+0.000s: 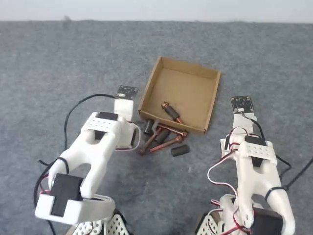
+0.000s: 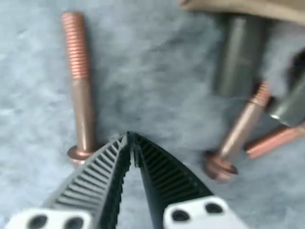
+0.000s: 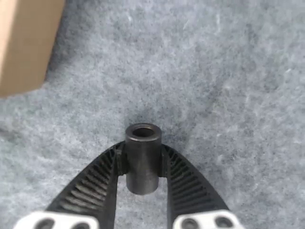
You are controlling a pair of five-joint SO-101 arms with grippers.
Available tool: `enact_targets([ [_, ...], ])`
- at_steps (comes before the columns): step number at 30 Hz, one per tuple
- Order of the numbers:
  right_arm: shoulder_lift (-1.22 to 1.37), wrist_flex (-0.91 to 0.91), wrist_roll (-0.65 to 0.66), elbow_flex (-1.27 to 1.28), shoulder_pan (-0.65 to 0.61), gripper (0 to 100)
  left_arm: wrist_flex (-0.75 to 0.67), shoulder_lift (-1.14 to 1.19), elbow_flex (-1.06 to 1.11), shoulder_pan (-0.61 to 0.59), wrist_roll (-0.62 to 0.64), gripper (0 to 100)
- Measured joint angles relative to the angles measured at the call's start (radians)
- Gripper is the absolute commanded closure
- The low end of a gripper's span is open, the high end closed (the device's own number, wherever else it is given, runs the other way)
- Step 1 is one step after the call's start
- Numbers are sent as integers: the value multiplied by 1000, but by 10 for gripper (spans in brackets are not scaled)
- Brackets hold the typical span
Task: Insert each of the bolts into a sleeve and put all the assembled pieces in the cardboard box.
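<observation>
Since the right end effector is clamping that dark sleeve by its round sides, out on the grey tabletop a bit off the corner of the cardboard box, my worry is it rolling or tipping between the ribbed fingers once a bolt gets pushed in, especially if the bolt comes in crooked and catches on the rim. Can't tell if the sleeve's bottom rests on the tabletop or hangs just above it. The left end effector is pinched closed on nothing, tips right beside the head of a copper-coloured bolt. Going in like that would just shove it, I reckon. The pile in front of the box is crowded too, so a grab there could drag neighbours along. The sleeve itself is a short, thick-walled cylinder, matte dark metal, bore open and facing up. One assembled piece is already lying in the box.
</observation>
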Motion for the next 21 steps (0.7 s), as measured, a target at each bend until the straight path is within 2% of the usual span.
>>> enact_targets([
  [6,0,0,0,0,0,993,9,34,-57,-192,3,990],
  [9,0,0,0,0,0,993,-8,86,-97,-264,54,989],
  [16,0,0,0,0,0,993,-3,235,-279,-307,127,986],
  [21,0,0,0,0,0,993,12,276,-371,-313,158,877],
])
